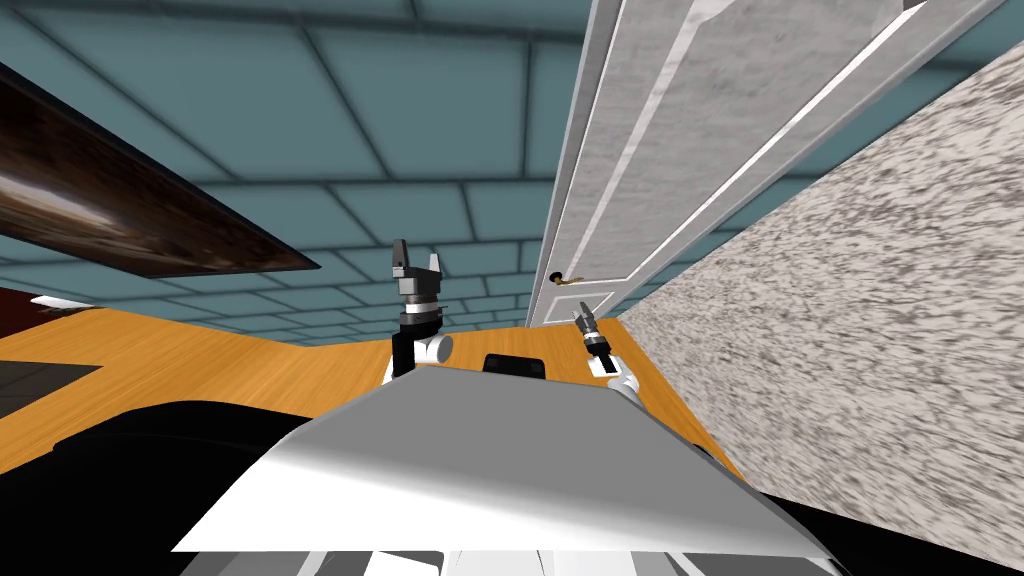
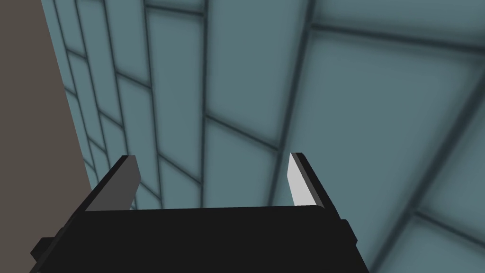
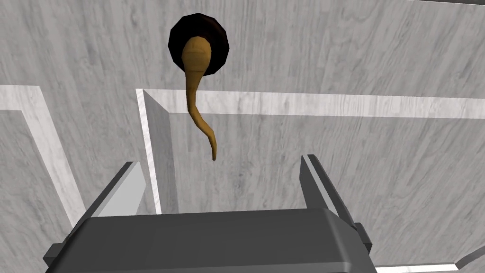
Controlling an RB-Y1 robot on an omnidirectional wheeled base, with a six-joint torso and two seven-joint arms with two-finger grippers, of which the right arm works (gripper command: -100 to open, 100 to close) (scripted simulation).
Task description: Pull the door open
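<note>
A light grey panelled door [image 1: 640, 160] stands ahead to the right, with a brass lever handle [image 1: 566, 281] on a dark round rose. In the right wrist view the handle [image 3: 199, 95] curves from its rose [image 3: 199, 43] towards my right gripper [image 3: 220, 175], whose fingers stand open just short of the lever's tip, touching nothing. In the head view that gripper [image 1: 583, 318] sits slightly below the handle. My left gripper [image 1: 417, 262] is raised to the left of the door, open and empty, seen too in its wrist view [image 2: 211, 177].
A teal tiled wall [image 1: 330, 130] runs left of the door. A speckled grey wall [image 1: 860, 330] closes in on the right. A dark brown slab [image 1: 120, 215] juts in at the left. The floor [image 1: 200, 365] is orange wood.
</note>
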